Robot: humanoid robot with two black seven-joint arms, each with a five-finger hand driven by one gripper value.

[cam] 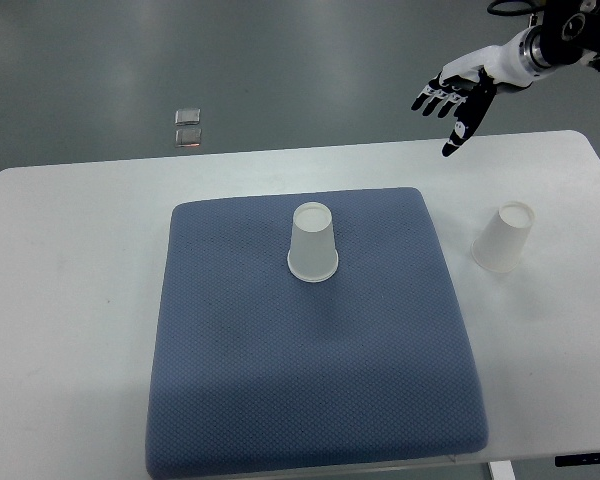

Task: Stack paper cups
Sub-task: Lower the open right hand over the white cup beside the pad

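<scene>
nothing stacked yet: one paper cup (313,242) upside down on the blue cushion (310,400), second cup (504,238) beside the cushion, my right robot hand (452,98) empty, fingers spread

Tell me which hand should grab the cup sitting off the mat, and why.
Right. The right hand hangs open above the table's far right edge, on the same side as the upside-down paper cup on the table. The left arm is out of view.
</scene>
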